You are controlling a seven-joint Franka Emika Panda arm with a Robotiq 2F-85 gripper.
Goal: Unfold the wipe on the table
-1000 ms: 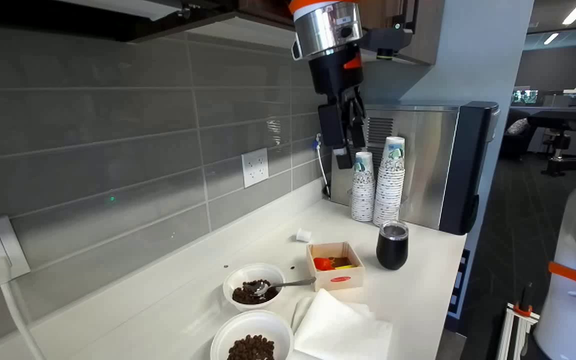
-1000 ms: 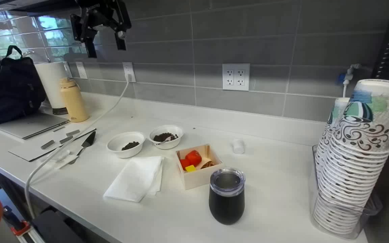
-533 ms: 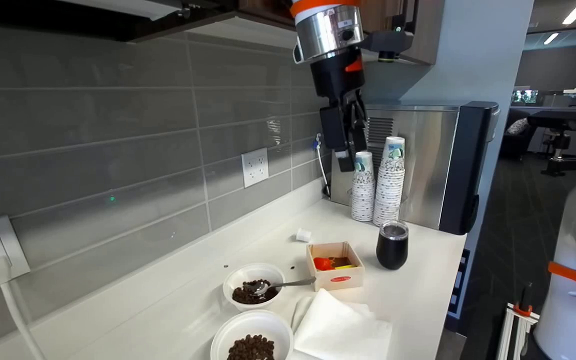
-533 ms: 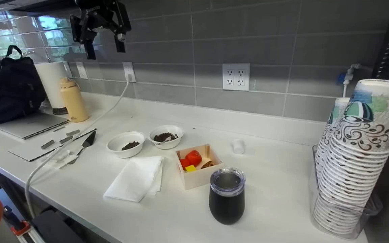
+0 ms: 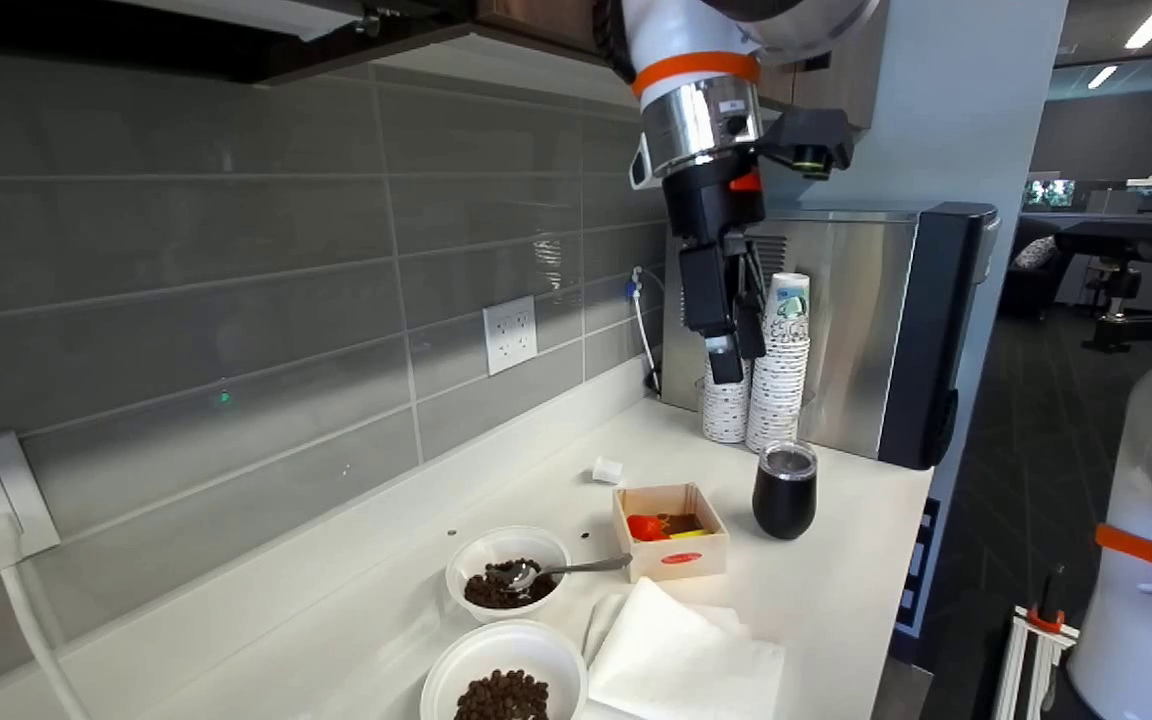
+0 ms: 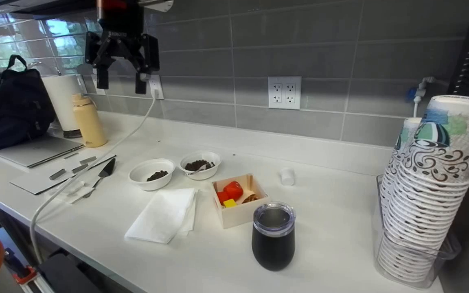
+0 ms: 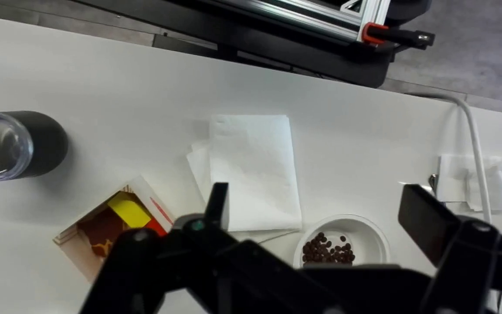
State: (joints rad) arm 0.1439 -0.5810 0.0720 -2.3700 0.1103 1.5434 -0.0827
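Observation:
The wipe [image 6: 162,216] is a white folded sheet lying flat on the white table [image 6: 332,236]. It also shows in an exterior view [image 5: 686,655], its lower part cut off by the frame edge, and in the wrist view [image 7: 255,170]. Its layers are offset, with a corner sticking out to one side. My gripper [image 6: 121,86] is open and empty, pointing down, high above the table. In the wrist view the gripper [image 7: 316,194] has wide-apart fingers; one finger overlaps the wipe's lower edge in the picture, but it is well above it.
Two white bowls of dark food [image 6: 152,175] [image 6: 200,165] and a wooden box [image 6: 238,203] of toy food stand beside the wipe. A black tumbler [image 6: 274,240], stacked cups [image 6: 426,195], a white cable [image 6: 96,162], and the tiled wall [image 6: 202,49] are nearby. Cabinets [image 5: 536,20] hang above.
My gripper has moved down and turned more upright; in an exterior view it also shifted right. It stays open. The wipe and the other objects have not moved.

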